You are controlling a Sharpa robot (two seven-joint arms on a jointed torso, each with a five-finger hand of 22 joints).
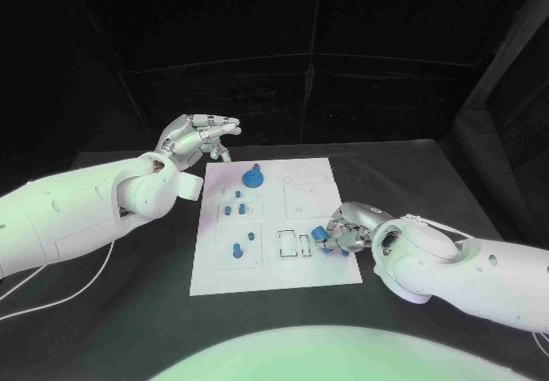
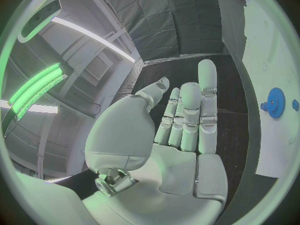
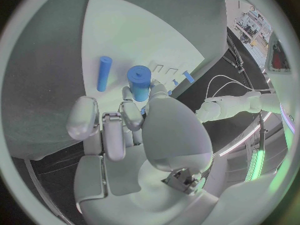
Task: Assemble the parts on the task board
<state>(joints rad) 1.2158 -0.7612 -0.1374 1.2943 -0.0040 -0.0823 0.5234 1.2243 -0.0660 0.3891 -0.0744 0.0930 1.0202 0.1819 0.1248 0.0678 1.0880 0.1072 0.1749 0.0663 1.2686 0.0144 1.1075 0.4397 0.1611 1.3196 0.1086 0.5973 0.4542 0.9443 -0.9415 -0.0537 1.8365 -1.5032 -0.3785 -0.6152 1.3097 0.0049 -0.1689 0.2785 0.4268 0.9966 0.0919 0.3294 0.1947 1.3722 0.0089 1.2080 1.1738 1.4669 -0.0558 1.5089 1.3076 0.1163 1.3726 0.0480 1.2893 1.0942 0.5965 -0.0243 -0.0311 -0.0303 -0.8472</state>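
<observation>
Right hand (image 1: 343, 230) pinches a blue cylinder part (image 3: 139, 81) over the task board (image 1: 274, 270) near edge, long axis along fingers; loose peg (image 3: 104, 73) just beside. Left hand (image 1: 197, 135) holds nothing, fingers apart.

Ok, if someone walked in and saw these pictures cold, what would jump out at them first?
Probably the white task board in the middle of the black table, dotted with small blue parts. Next, the right robot hand at the board's near right edge, holding a thick blue cylinder, with a thin blue peg lying beside it. The left robot hand hangs empty, its fingers extended, by the far left corner.
</observation>
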